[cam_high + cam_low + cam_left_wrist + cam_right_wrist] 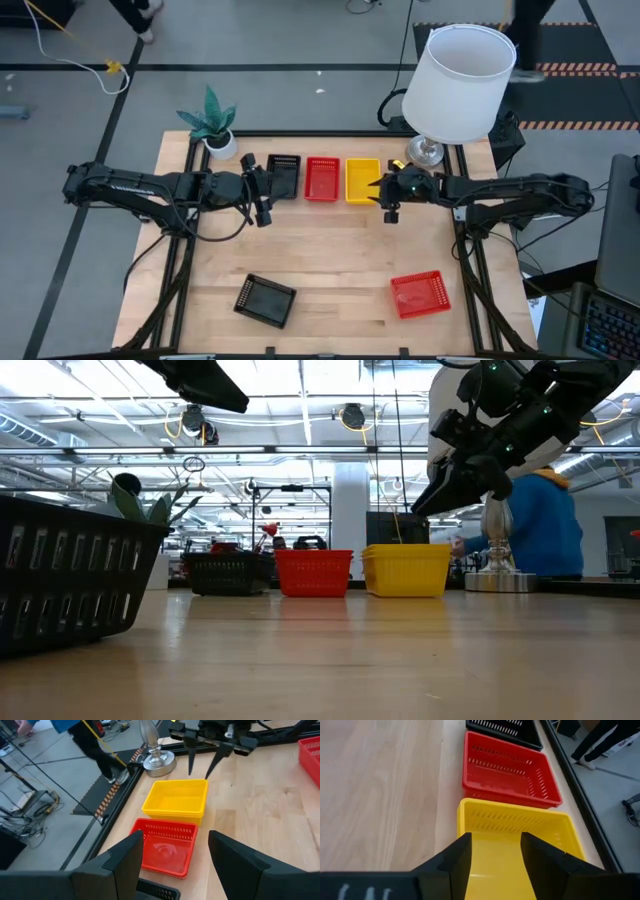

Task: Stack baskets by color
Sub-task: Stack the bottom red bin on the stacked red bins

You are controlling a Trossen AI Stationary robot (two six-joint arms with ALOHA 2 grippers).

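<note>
The loose red basket [420, 294] lies at the worktop's [330, 260] near edge, well apart from the yellow stack [362, 180] and nearer the right arm; its long axis runs roughly across the worktop. The loose black basket [265, 300] lies nearer the left arm. The right gripper [381, 190] hovers beside the yellow stack, jaws released and empty. The left gripper [262, 190] hangs by the black stack [284, 176], jaws spread, empty.
</note>
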